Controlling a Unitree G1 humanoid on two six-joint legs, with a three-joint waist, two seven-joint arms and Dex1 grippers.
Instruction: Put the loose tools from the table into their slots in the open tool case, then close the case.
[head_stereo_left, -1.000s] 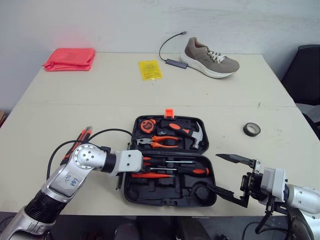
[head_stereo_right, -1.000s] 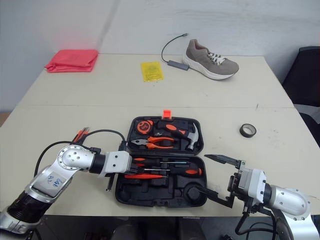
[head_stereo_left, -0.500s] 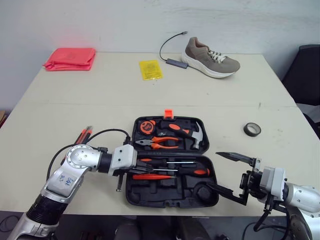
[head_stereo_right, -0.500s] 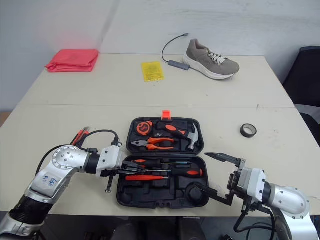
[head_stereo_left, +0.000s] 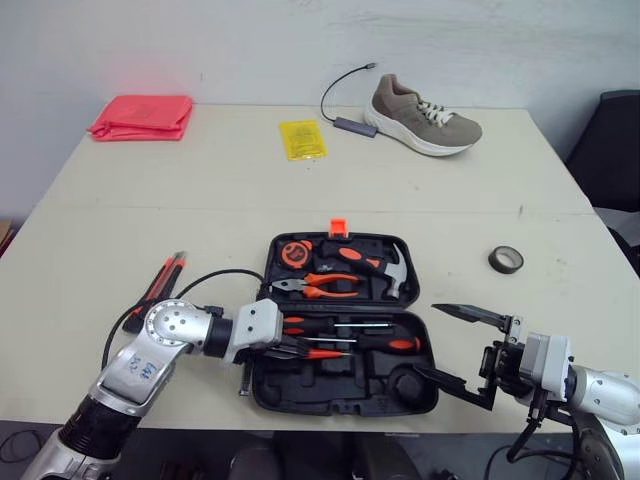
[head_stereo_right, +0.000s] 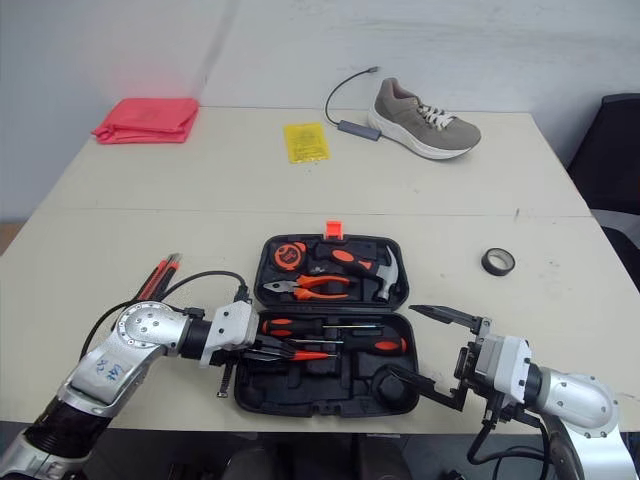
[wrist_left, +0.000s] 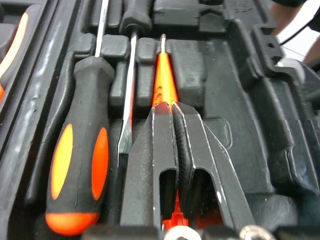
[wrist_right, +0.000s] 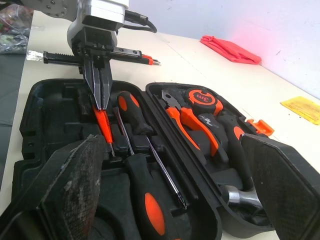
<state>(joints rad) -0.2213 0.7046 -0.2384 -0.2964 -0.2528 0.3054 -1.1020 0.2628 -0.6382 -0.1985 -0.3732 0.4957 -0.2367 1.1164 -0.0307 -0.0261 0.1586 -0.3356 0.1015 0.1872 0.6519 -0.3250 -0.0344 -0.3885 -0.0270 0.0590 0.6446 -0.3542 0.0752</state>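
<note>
Jaws of the left gripper (wrist_left: 172, 106) closed together, empty, tips atop the orange screwdriver (wrist_left: 163, 82) in the tool case (wrist_left: 280, 115).

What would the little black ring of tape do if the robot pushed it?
The black ring of tape lies flat on the beige table, so it would probably slide, not roll. It looks small and hollow, so likely light. Tipped on edge, it could roll away.
</note>
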